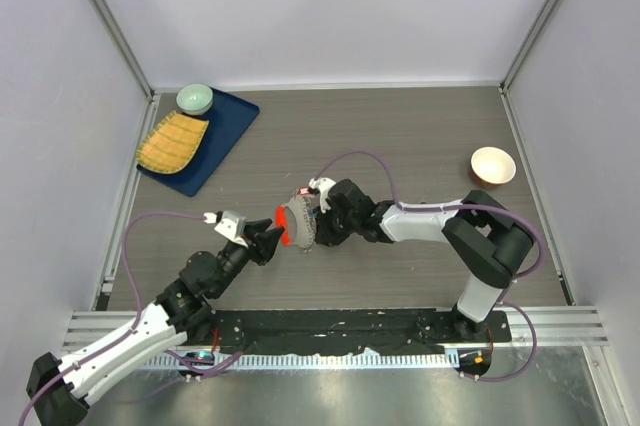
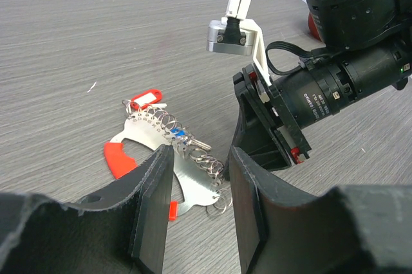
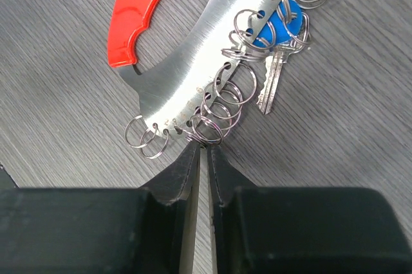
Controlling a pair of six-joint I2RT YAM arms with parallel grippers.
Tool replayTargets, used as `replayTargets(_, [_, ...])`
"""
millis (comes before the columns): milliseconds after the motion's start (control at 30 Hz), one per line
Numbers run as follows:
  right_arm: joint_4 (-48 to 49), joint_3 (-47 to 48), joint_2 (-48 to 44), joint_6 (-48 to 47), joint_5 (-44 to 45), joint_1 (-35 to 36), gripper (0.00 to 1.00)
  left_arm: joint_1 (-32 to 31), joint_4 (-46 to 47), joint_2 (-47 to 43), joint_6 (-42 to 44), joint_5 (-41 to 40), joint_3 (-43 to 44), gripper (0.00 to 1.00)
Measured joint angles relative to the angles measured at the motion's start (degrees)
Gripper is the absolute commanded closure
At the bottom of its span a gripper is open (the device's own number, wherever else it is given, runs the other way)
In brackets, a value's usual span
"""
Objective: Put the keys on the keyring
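Closest, right gripper [image 3: 201,152] jaws, shut to a slit, touch the edge of the keyring [image 3: 193,74] just ahead, its curve lying crosswise; left gripper [image 2: 201,158] stands partly open opposite.

No legible text, tiny engravings on keyring [image 3: 193,62] unreadable

left arm extended forward and inward; left gripper [image 2: 201,157] stood with jaws partly apart. right arm bent inward; right gripper [image 3: 201,150] faced it, jaws nearly closed, thin slit remaining.
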Motion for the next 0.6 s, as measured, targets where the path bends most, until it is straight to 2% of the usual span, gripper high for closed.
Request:
replayTargets(167, [1.09,-0.44,0.13,-0.02,-0.94,0.00,0.99,0.00,0.00,0.00,0.00,0.02,0.00,0.56])
replayTargets(367, [1.38,-1.20,-0.90,-0.81,-1.62,0.00,0.99,0.00,0.13,1.05,0.02,0.42,0.00,0.55])
replayTargets(600, [1.27,-2.86,-6.88,-6.45,-1.05,0.00,0.99,0.02,2.14,6.64,0.04,2.08,0.00,0.50])
